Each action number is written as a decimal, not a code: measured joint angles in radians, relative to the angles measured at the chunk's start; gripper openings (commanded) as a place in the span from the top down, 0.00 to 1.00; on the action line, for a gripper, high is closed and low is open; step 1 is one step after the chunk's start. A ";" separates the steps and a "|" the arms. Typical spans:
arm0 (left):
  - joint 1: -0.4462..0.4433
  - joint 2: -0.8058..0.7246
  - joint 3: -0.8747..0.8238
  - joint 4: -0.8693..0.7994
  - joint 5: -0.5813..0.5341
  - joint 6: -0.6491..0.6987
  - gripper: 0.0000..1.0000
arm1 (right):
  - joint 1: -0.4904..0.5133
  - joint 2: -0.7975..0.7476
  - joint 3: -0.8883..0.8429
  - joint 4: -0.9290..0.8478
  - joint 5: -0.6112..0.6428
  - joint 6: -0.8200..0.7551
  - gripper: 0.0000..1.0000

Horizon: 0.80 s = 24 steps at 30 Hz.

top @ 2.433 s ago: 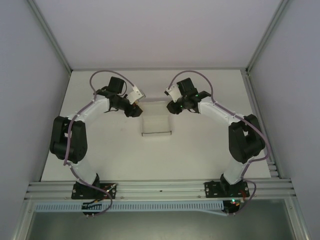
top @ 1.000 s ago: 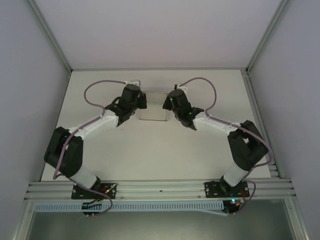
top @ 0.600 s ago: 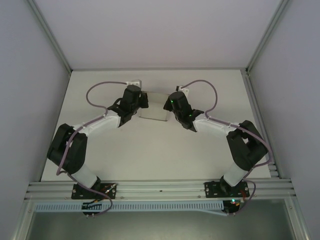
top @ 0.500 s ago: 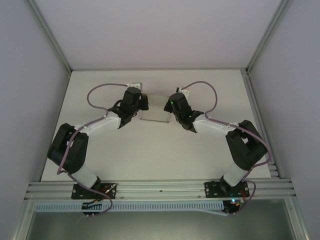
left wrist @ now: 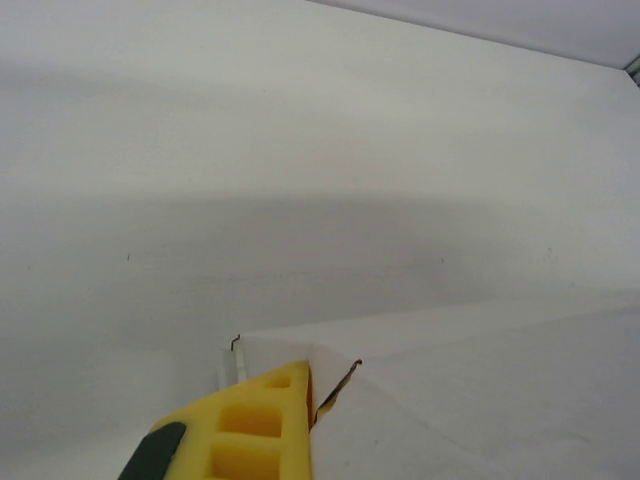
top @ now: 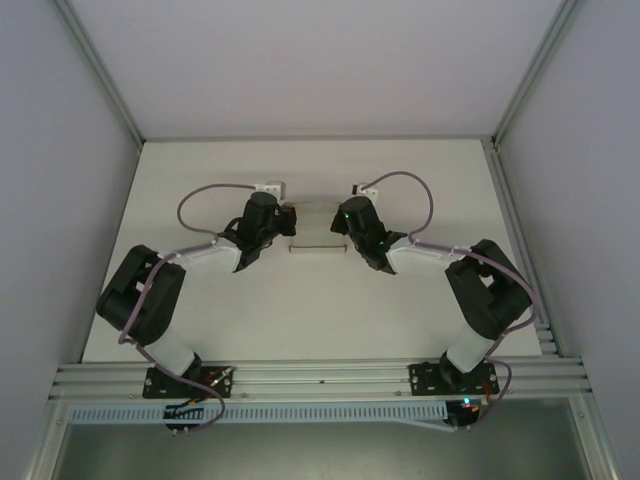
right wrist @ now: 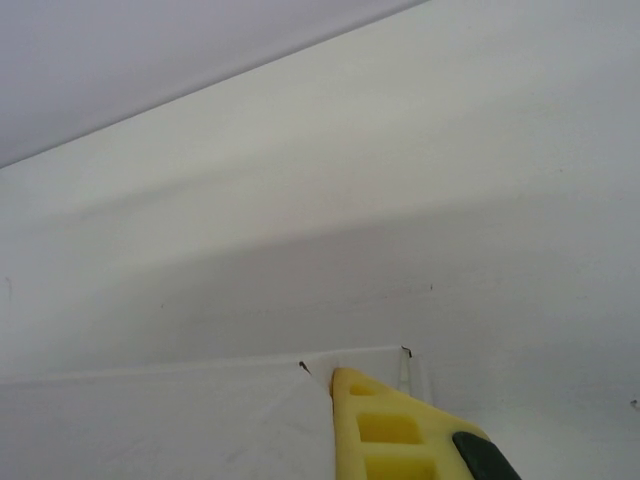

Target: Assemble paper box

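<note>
The paper box (top: 316,230) is a pale paperboard piece held between the two arms at mid-table, its lower edge showing as a thin strip. My left gripper (top: 289,222) is shut on its left end. My right gripper (top: 341,222) is shut on its right end. In the left wrist view a yellow finger (left wrist: 255,425) presses a corner flap of the paper box (left wrist: 480,390), with the left gripper (left wrist: 311,378) closed there. In the right wrist view the other yellow finger (right wrist: 395,435) pinches the box's (right wrist: 170,425) corner, with the right gripper (right wrist: 333,380) closed on it.
The white table (top: 320,310) is walled by pale panels on the left, right and back. An aluminium rail (top: 320,378) runs along the near edge by the arm bases. Purple cables (top: 205,192) loop above both wrists.
Both wrists have turned, with the box now held. The box has tipped, so less of its panel shows from above. The elbows have folded down.
</note>
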 measured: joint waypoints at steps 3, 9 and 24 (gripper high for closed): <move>0.000 -0.012 -0.032 0.035 0.007 0.005 1.00 | 0.013 -0.012 -0.029 0.026 0.005 -0.030 0.94; -0.010 -0.065 -0.121 0.095 0.018 0.005 0.96 | 0.065 -0.077 -0.113 0.046 0.041 -0.071 0.92; -0.066 -0.203 -0.272 0.079 0.042 0.032 0.84 | 0.172 -0.144 -0.239 0.038 0.163 -0.108 0.90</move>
